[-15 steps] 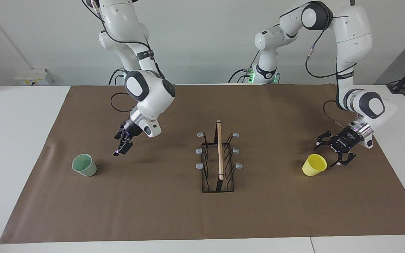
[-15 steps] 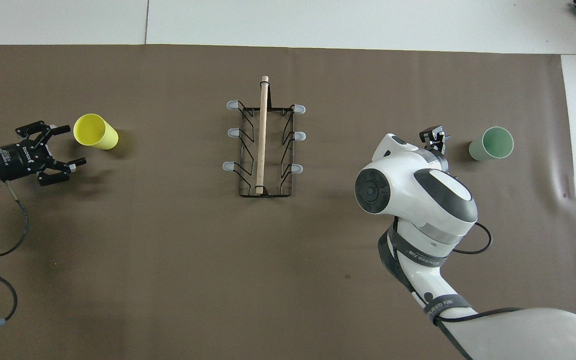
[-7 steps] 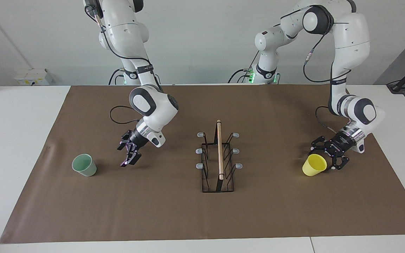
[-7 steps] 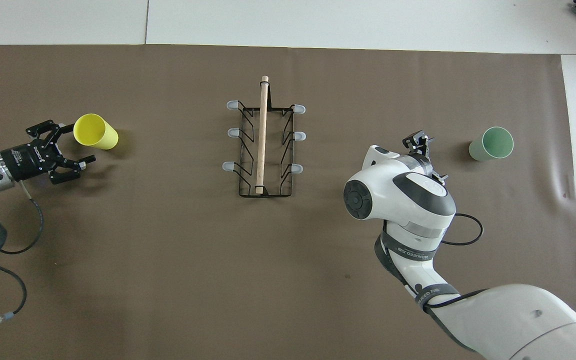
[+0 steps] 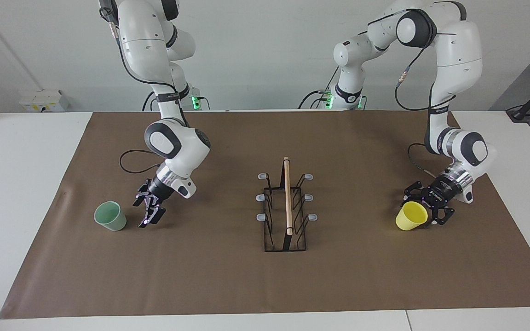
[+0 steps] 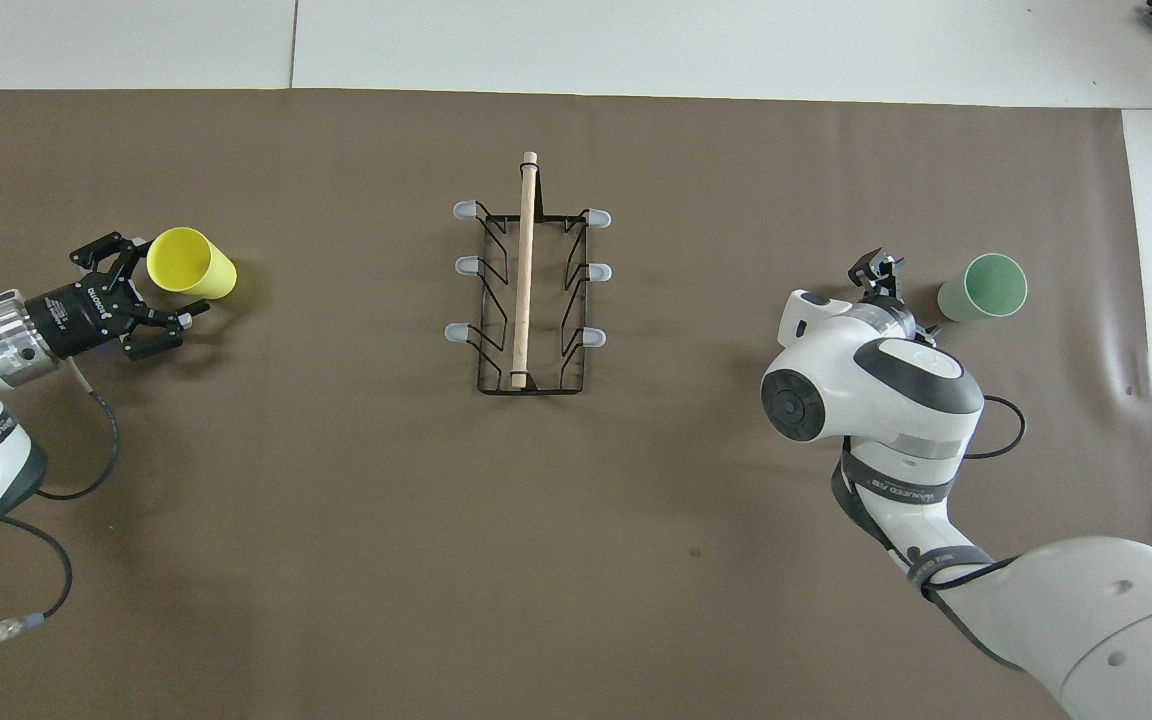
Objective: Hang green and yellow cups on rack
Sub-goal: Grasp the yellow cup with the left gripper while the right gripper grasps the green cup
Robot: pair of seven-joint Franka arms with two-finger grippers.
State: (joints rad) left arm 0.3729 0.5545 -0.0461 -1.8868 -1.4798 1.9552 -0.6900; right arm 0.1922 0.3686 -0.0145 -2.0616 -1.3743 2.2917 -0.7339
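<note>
Black wire rack [image 5: 286, 209] with a wooden rod along its top stands mid-table on the brown mat [image 5: 228, 280], all six grey-tipped prongs bare. Yellow cup [image 5: 411, 216] stands upright toward the left arm's end of the table, mouth up. Left gripper is low at that cup's rim with fingers spread wide, one fingertip on each side of the mouth in the overhead view, not clamped; can't tell if they touch the cup. Green cup [image 5: 110, 215] stands upright, mouth up, toward the right arm's end. Right gripper [image 5: 148, 213] hangs low just beside the green cup, on its rack side, fingers wide apart and slanting toward the cup, holding nothing, clear of the cup.
</note>
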